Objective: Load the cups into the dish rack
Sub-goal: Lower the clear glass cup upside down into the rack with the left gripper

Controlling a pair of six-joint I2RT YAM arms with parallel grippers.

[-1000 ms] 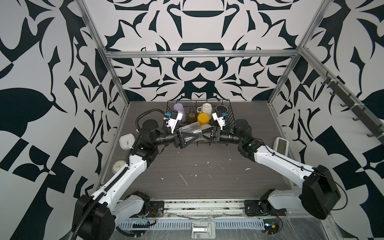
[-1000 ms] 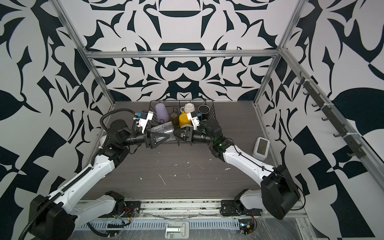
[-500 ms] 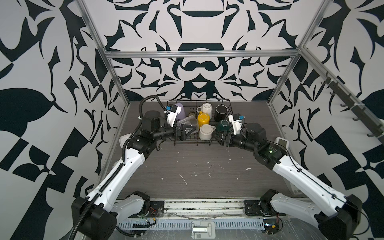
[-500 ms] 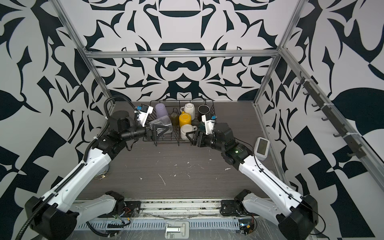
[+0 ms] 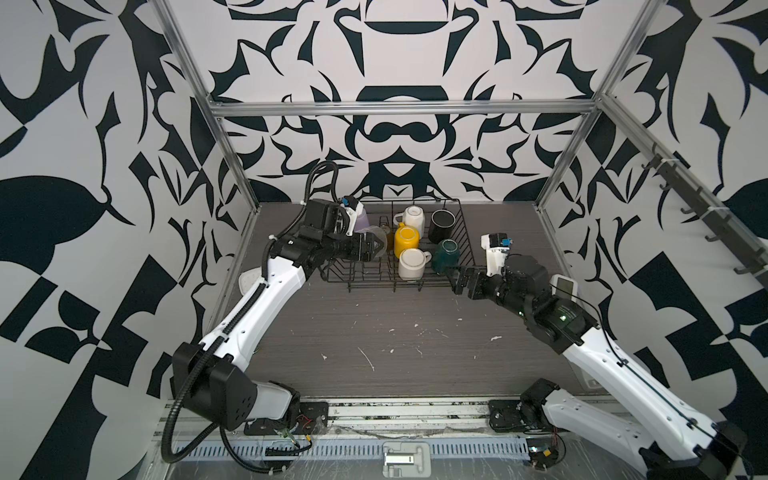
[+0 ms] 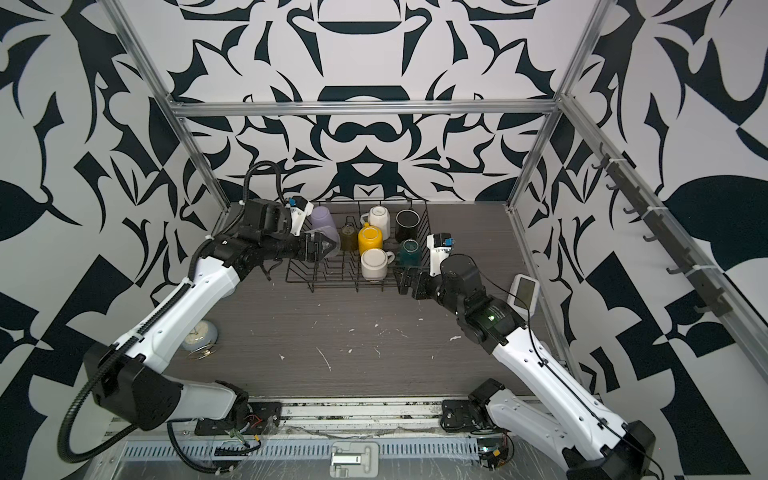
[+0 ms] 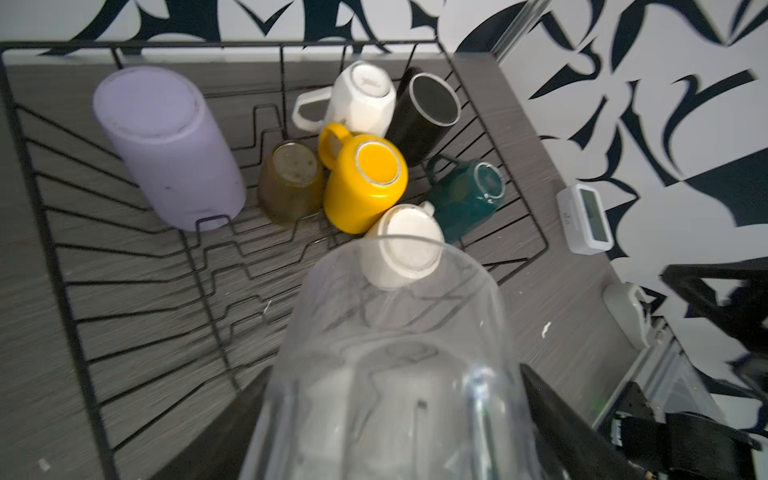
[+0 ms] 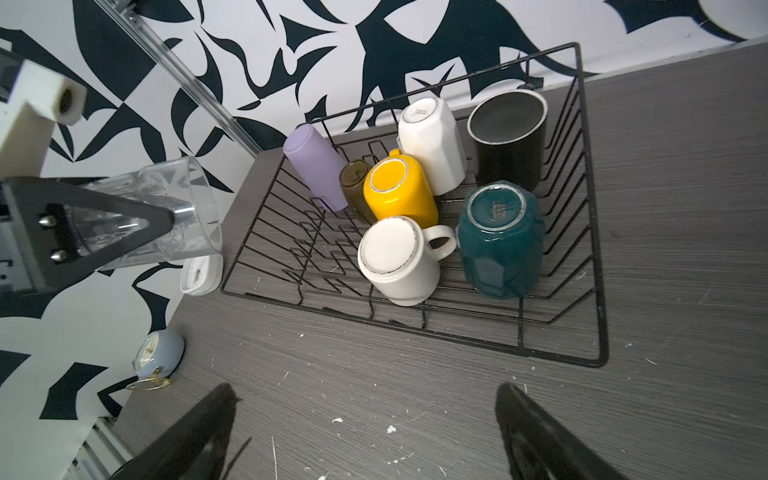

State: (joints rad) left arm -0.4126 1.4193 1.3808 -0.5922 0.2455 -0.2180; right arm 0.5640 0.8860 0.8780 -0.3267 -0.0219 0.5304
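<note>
Right fingers [image 8: 195, 436] now off clear glass [image 8: 183, 195]

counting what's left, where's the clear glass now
Held in the left pincer at the left of both top views, the clear glass hangs over the left part of the dish rack, beside the lilac tumbler.
</note>
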